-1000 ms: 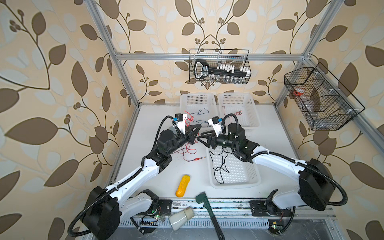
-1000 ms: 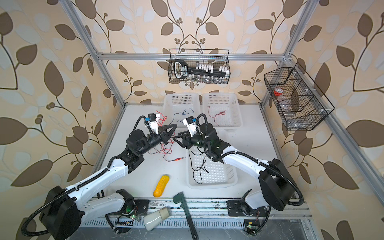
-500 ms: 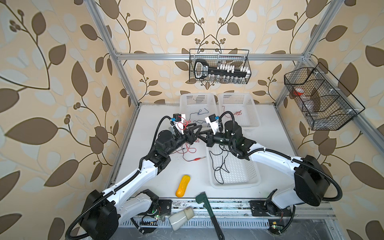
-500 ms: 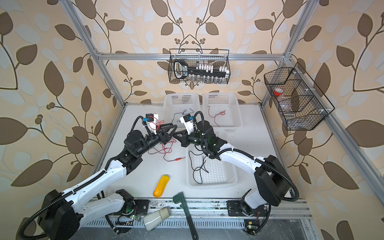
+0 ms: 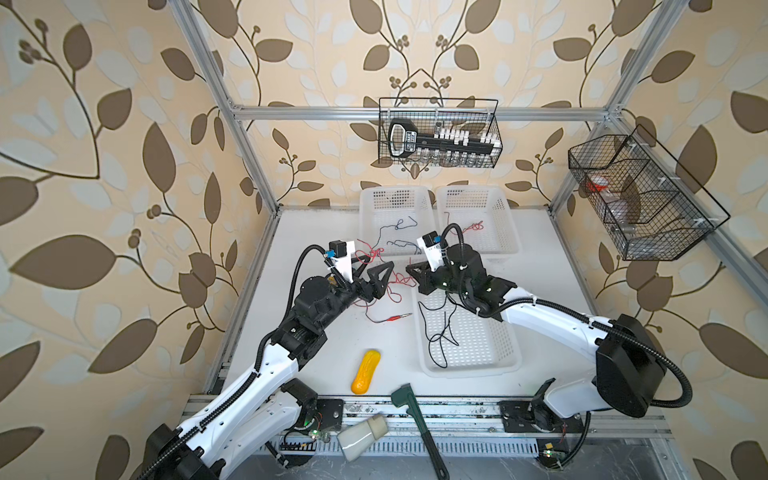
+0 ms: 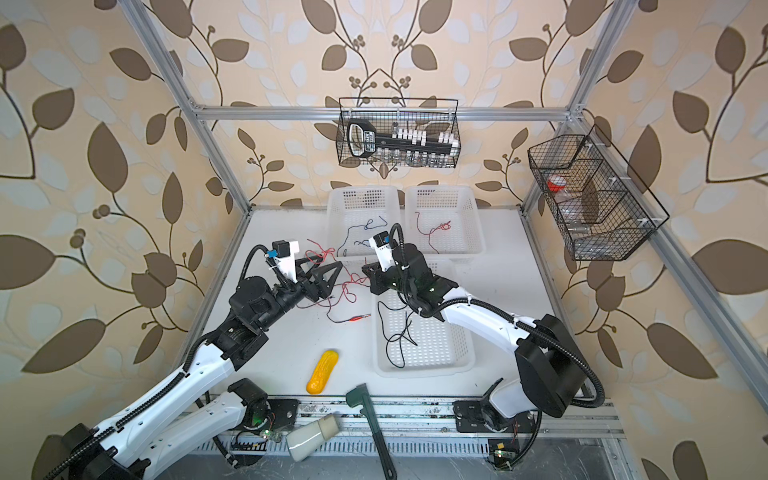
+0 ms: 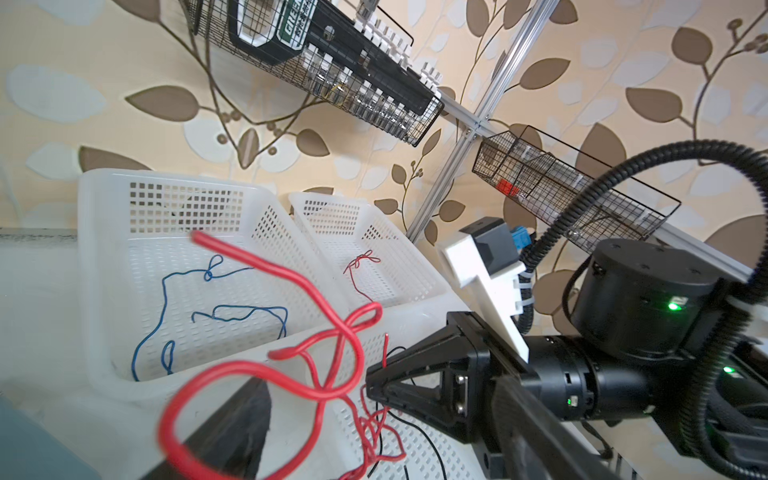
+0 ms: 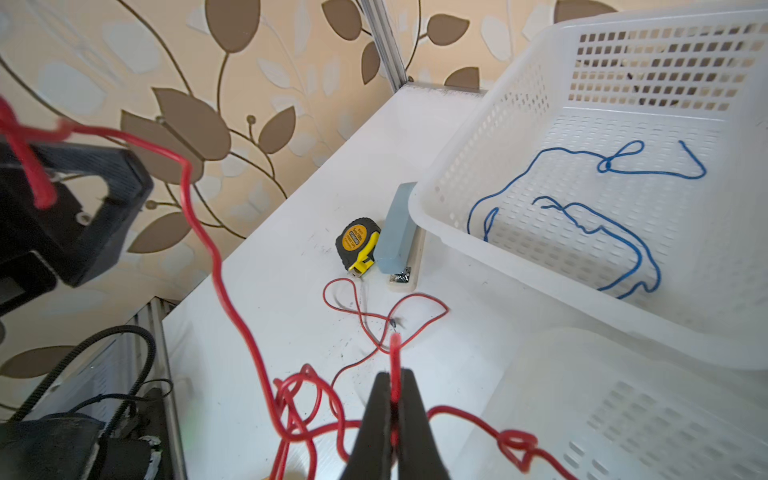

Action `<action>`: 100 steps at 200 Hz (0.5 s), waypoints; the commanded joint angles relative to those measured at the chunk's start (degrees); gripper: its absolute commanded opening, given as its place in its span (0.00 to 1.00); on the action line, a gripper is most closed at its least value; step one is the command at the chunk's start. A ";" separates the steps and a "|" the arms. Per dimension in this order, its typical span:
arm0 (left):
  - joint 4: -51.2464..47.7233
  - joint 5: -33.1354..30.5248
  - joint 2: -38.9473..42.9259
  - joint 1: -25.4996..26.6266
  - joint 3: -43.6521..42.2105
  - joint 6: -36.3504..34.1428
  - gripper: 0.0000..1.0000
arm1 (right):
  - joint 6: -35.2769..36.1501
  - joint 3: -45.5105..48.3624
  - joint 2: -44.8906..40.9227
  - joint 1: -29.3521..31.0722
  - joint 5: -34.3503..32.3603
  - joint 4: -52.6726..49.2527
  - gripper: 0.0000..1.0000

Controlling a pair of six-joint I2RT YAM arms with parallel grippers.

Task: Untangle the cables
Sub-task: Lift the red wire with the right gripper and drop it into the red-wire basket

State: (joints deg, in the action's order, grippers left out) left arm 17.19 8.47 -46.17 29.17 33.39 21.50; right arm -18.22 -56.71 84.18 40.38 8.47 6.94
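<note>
Closest to me, a thin black wire (image 5: pixel 436 332) sits in the near white perforated plastic basket (image 5: pixel 498 357). Just past it, my right end effector (image 8: pixel 392 376) is pinching the thin red wire (image 8: pixel 216 266), whose knotty loops trail onto the white table (image 5: pixel 332 332). My left end effector (image 5: pixel 374 266) is spread wide, with one loop draped over a finger (image 7: pixel 232 428). I reckon I should re-grip near the knot and pull slowly so it doesn't cinch. Farther back, a blue wire (image 5: pixel 399 226) and a second red wire (image 5: pixel 473 226) lie in separate far baskets (image 5: pixel 374 195).

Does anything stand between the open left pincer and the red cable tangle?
Nothing visible does: the red cable tangle lies across one finger of the left pincer, and the right pincer is shut on a strand.
</note>
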 commanded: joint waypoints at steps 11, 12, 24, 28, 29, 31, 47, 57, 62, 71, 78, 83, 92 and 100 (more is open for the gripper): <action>-2.23 -3.16 2.67 -0.36 -0.82 -1.73 0.86 | 3.14 -2.09 -2.68 0.22 -5.72 -2.75 0.00; -2.28 -3.22 2.71 -0.39 -0.89 -1.72 0.86 | 3.21 -2.09 -2.74 0.22 -5.78 -2.82 0.00; -3.12 -4.14 3.80 -0.36 -1.21 -2.06 0.86 | 3.93 -2.27 -3.25 0.16 -7.37 -3.60 0.00; -3.40 -4.50 4.17 -0.36 -1.32 -2.15 0.86 | 4.21 -2.42 -3.40 0.15 -7.86 -3.82 0.00; -3.48 -4.55 4.21 -0.39 -1.31 -2.16 0.86 | 4.23 -2.39 -3.45 0.14 -7.95 -3.93 0.00; -3.66 -4.70 4.41 -0.38 -1.33 -2.25 0.86 | 4.31 -2.41 -3.49 0.18 -8.29 -4.06 0.00; -5.03 -5.87 5.99 -0.38 -1.54 -2.76 0.88 | 4.86 -2.59 -3.99 -0.24 -9.63 -4.87 0.00; -5.95 -6.58 6.97 -0.43 -1.60 -3.22 0.88 | 4.72 -2.68 -4.16 -0.72 -10.63 -5.35 0.00; -6.32 -6.90 7.41 -0.39 -1.65 -3.37 0.88 | 4.55 -2.73 -4.30 -1.07 -10.85 -5.52 0.00; -7.05 -7.32 8.20 -0.42 -1.62 -3.83 0.88 | 4.34 -2.62 -4.46 -1.88 -10.84 -5.62 0.00; -7.49 -7.58 8.80 -0.41 -1.61 -4.06 0.88 | 4.08 -2.66 -4.61 -2.47 -11.28 -5.87 0.00; -7.73 -7.80 9.17 -0.38 -1.69 -4.25 0.88 | 4.07 -2.55 -4.68 -2.73 -11.66 -6.07 0.00; -8.16 -8.22 9.72 -0.38 -1.75 -4.52 0.88 | 4.32 -2.49 -4.81 -3.22 -12.27 -6.30 0.00; -8.68 -8.55 10.17 -0.38 -1.60 -4.59 0.88 | 4.48 -2.44 -4.88 -3.61 -12.90 -6.56 0.00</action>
State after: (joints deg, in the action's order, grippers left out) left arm 9.56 2.35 -37.80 29.15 31.66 19.07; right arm -14.90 -57.65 80.86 38.00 -1.13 2.20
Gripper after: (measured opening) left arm 0.880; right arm 0.048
